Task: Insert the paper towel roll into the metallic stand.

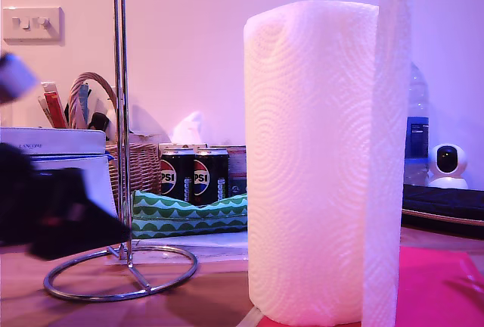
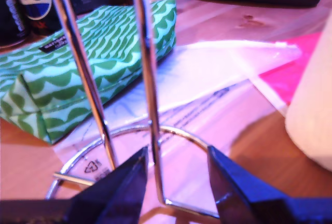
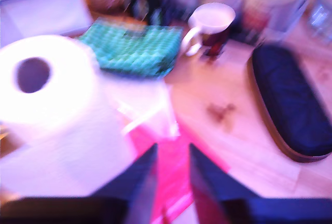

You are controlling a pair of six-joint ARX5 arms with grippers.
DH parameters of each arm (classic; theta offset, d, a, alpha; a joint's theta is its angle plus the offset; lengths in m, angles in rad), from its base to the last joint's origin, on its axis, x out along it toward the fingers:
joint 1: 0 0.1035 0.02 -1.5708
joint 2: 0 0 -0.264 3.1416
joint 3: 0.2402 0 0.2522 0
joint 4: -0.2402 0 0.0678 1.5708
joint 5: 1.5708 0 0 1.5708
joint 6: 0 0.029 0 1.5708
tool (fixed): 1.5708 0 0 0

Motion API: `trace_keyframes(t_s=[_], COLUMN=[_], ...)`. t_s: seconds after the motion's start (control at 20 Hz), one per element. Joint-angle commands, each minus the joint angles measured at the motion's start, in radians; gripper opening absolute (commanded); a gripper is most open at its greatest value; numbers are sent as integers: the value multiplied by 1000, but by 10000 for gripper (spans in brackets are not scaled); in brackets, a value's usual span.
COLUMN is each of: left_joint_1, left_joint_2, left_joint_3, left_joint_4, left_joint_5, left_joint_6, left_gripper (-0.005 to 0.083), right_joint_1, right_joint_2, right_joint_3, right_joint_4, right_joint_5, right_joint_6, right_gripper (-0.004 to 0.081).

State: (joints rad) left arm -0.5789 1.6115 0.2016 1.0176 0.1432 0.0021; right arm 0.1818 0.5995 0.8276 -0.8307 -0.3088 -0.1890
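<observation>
First gripper (image 2: 176, 182), jaws open, straddles the metallic stand (image 1: 120, 115) rod, nothing clamped; paper towel roll (image 1: 318, 160) awaits lifting.

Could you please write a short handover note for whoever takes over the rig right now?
My first gripper: open, fingers either side of the metallic stand upright, low near its base, not clamped.
My second gripper: open, empty, above the table beside the paper towel roll.
Roll stands upright on the table, apart from the stand, at the exterior view's right.
Done: nothing inserted.
Left: steady the stand, lift the roll, lower it over the upright.
</observation>
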Motion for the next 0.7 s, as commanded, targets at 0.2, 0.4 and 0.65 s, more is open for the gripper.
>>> trace_keyframes(t_s=[0.2, 0.4, 0.65], left_joint_1=[8, 8, 8], left_joint_2=[45, 45, 45], left_joint_3=[21, 21, 21], left_joint_4=[0, -3, -8], left_joint_5=[42, 60, 60], left_joint_6=[27, 38, 45], left_gripper=[82, -10, -12], right_joint_1=[139, 286, 440], right_joint_2=[301, 501, 690], right_joint_3=[428, 591, 703], right_joint_4=[-399, -509, -525], right_joint_5=[-74, -51, 71], right_joint_6=[-109, -77, -18], right_gripper=[296, 381, 495])
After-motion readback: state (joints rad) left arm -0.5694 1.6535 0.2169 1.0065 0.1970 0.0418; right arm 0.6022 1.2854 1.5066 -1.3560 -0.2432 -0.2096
